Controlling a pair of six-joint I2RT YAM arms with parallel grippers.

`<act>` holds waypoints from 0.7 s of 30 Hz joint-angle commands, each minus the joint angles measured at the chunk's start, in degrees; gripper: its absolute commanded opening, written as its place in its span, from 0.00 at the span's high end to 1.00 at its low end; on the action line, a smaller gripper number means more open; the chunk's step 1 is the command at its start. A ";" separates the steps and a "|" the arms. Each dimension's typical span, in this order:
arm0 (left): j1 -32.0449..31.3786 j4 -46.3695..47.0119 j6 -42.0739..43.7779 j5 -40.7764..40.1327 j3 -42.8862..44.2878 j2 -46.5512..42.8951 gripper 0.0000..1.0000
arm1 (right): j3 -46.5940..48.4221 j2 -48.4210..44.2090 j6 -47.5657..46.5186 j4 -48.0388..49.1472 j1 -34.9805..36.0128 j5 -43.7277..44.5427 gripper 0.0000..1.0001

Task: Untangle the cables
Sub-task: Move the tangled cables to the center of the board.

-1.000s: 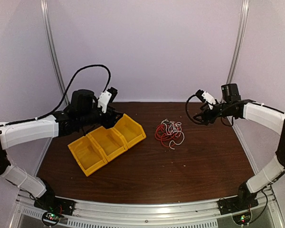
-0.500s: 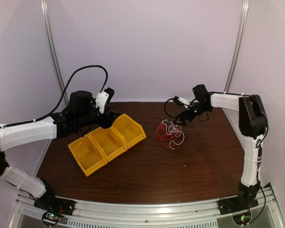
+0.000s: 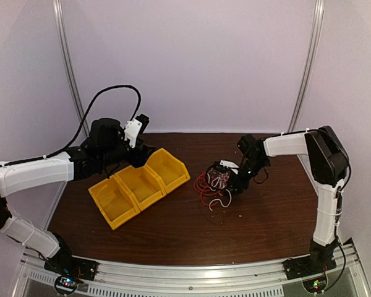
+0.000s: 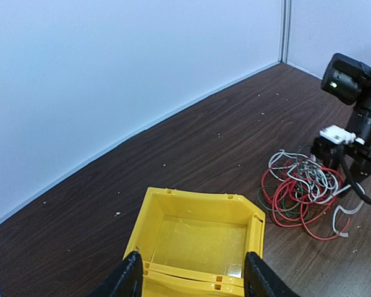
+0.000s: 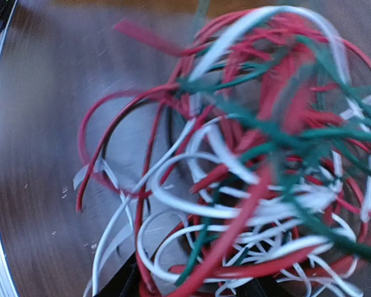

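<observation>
The cables [image 3: 213,185] lie in one tangle of red, white and green strands on the brown table, right of centre. In the left wrist view the cables [image 4: 300,192] show at the right. My right gripper [image 3: 226,179] is pressed down into the tangle's right side. Its wrist view is filled with blurred cables [image 5: 247,154], and strands run between the two dark fingers of the right gripper [image 5: 191,288] at the bottom edge. Whether they pinch a strand does not show. My left gripper [image 3: 139,151] hangs open over the far end of the yellow bins, holding nothing.
Three yellow bins [image 3: 127,185] sit joined in a slanted row left of centre. The far bin [image 4: 191,193] is empty and lies just beyond my left gripper [image 4: 193,281]. White walls close in the back and both sides.
My right arm swung in from the back right and dropped onto the tangle, which shifted slightly towards the near edge. The left arm has hardly moved.
</observation>
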 commanded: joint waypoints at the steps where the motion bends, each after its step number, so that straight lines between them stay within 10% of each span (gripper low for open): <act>1: -0.11 1.45 1.00 0.22 1.07 0.04 0.44 | -10.30 -10.02 -5.73 -2.31 5.34 2.11 0.56; 6: -0.15 1.27 0.92 0.90 1.24 0.50 0.44 | -21.22 -20.53 -5.25 0.05 14.78 6.69 0.60; 9: -0.15 1.06 0.99 1.23 1.32 1.01 0.44 | -24.34 -24.46 -3.36 0.67 18.29 8.07 0.44; 21: -1.42 -0.68 3.21 13.22 1.89 4.14 0.47 | -29.39 -39.64 -3.86 0.75 11.14 12.30 0.34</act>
